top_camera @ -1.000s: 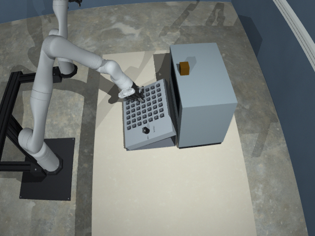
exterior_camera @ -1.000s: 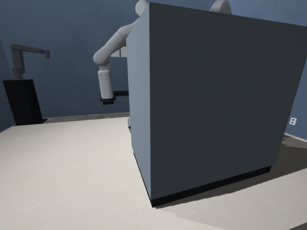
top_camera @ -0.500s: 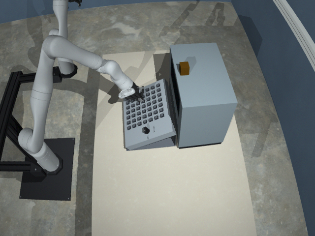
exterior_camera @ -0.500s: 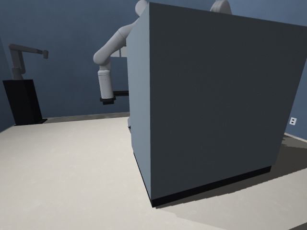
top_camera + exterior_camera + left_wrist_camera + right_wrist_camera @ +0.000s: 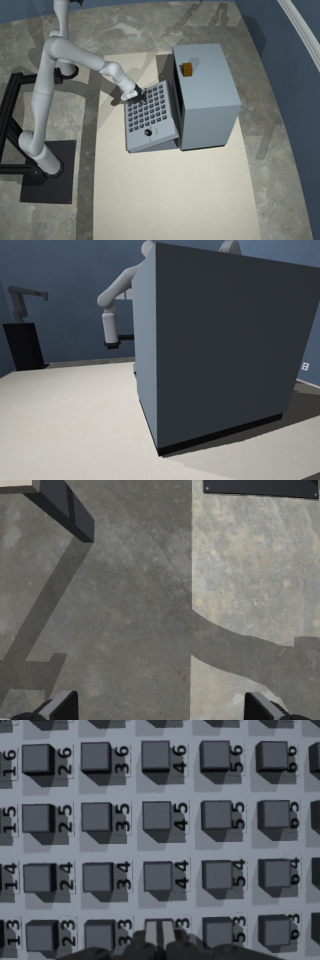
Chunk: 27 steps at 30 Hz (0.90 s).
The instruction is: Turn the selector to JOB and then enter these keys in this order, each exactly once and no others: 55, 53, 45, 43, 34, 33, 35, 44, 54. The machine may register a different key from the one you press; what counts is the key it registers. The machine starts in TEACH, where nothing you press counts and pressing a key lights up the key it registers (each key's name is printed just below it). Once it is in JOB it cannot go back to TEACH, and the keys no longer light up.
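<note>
A long, cream, rectangular counter point(image 5: 175, 186) point(image 5: 69, 405) stands over a mottled grey concrete floor point(image 5: 273, 201) point(image 5: 135, 590), with dark blue walls point(image 5: 284, 77) point(image 5: 64, 273) around the room and a white outlet point(image 5: 305, 366) on one of them.

On the counter, we see the sloping grey-blue key panel point(image 5: 139, 145) just beside a tall, boxy, pale blue cabinet point(image 5: 209, 90) point(image 5: 219, 343), leaving us little room between them. A small orange block point(image 5: 187, 69) rests on the cabinet, close to its panel-side edge. The panel sits near the counter's arm-side edge but apart from it; the widest stretch of counter lies beyond the selector end.

The round black selector point(image 5: 148, 132) sits beside the key rows, near the printed labels; we cannot tell which label it points to.

Our right hand point(image 5: 144, 102) point(image 5: 159, 938), its black fingers together, is over the key between 33 and 53, partly hiding it; we cannot tell whether they touch. Our left hand point(image 5: 81, 3) point(image 5: 161, 707) is spread apart over the floor, well away from the panel.
</note>
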### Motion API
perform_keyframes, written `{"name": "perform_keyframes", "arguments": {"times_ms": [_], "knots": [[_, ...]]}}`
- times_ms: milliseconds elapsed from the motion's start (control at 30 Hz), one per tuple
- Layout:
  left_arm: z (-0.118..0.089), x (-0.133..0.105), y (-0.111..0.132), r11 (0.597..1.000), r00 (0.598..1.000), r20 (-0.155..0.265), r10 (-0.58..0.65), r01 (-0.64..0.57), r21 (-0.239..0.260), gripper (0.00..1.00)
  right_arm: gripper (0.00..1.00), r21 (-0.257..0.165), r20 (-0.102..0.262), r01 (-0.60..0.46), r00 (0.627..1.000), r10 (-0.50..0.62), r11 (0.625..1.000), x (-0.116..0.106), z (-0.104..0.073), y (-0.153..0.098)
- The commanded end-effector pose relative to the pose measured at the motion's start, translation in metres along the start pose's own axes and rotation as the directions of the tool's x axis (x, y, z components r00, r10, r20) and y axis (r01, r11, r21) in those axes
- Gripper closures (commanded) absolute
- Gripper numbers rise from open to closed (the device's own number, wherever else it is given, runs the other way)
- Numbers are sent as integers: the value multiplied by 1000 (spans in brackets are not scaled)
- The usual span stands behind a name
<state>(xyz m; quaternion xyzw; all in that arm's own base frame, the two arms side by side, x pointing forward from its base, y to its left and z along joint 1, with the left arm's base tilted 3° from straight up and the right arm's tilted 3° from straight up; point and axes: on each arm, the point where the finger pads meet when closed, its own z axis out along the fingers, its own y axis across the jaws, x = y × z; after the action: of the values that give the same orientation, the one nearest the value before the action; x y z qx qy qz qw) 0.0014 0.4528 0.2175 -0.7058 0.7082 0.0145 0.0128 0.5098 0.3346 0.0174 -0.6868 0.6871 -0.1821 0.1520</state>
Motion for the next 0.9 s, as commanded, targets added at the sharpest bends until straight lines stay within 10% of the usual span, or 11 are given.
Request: {"name": "perform_keyframes", "arguments": {"times_ms": [0,867], "knots": [[-1,0,0,1000,1000,2,0,0,0,2,903,1,1,-1,1000,1,1000,0,0,-1],[-1,0,0,1000,1000,2,0,0,0,2,903,1,1,-1,1000,1,1000,0,4,-1]]}}
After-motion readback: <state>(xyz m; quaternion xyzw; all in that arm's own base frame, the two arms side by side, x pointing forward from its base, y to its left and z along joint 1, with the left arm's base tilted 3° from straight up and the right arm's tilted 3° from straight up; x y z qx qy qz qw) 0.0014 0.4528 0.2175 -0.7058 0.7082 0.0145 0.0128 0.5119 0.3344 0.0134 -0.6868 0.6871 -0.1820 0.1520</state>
